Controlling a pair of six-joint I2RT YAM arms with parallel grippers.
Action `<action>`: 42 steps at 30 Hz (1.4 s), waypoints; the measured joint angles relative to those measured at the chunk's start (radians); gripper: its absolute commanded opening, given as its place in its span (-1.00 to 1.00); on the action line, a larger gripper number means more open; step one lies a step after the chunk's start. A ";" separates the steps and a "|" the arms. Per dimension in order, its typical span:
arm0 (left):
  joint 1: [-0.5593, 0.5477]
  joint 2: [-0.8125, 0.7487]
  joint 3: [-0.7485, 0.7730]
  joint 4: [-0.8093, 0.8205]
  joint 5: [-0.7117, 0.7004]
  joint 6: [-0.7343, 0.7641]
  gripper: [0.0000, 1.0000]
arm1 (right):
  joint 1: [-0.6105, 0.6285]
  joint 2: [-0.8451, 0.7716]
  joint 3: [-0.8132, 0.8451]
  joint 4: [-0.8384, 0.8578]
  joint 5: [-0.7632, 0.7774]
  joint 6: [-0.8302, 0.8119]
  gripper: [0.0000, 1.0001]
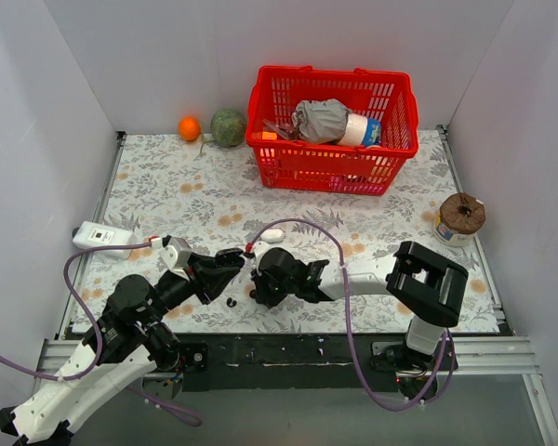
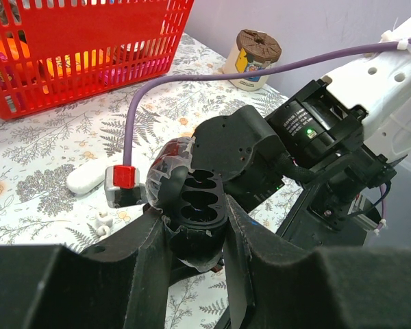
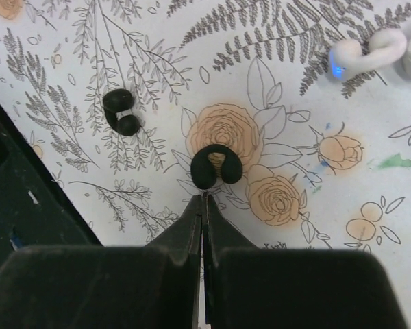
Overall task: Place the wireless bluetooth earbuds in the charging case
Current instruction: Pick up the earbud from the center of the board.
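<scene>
1. The left gripper (image 2: pixel 194 240) is clamped on the open black charging case (image 2: pixel 195 202). It holds the case off the floral tablecloth (image 2: pixel 48 205) with its dark wells facing the wrist camera.
2. The right gripper (image 3: pixel 203 203) points down at the cloth, its fingers pressed together with nothing between them.
3. One black earbud (image 3: pixel 216 166) lies on an orange flower print just ahead of those fingertips. Whether it touches them cannot be told.
4. A second black earbud (image 3: pixel 122 112) lies apart from the first, nearer the table's dark edge.
5. The white earbud (image 3: pixel 366 53), showing a blue light, lies well apart from both.
6. A red basket (image 1: pixel 330 167) stands at the far side.
</scene>
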 measured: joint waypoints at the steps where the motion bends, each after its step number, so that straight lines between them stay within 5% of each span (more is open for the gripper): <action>1: 0.000 0.000 0.000 0.000 0.000 0.000 -1.00 | -0.004 0.006 -0.003 0.000 0.002 0.000 -0.97; 21: 0.000 0.010 0.000 0.000 0.007 0.000 -1.00 | -0.101 -0.021 -0.054 0.044 0.026 0.010 -0.97; 29: 0.000 0.011 0.000 0.000 0.007 0.000 -1.00 | -0.079 -0.093 -0.069 -0.009 0.064 -0.012 -0.17; 42: 0.000 -0.003 0.000 0.001 0.007 0.000 -1.00 | 0.002 -0.023 0.058 -0.028 0.021 -0.032 -0.13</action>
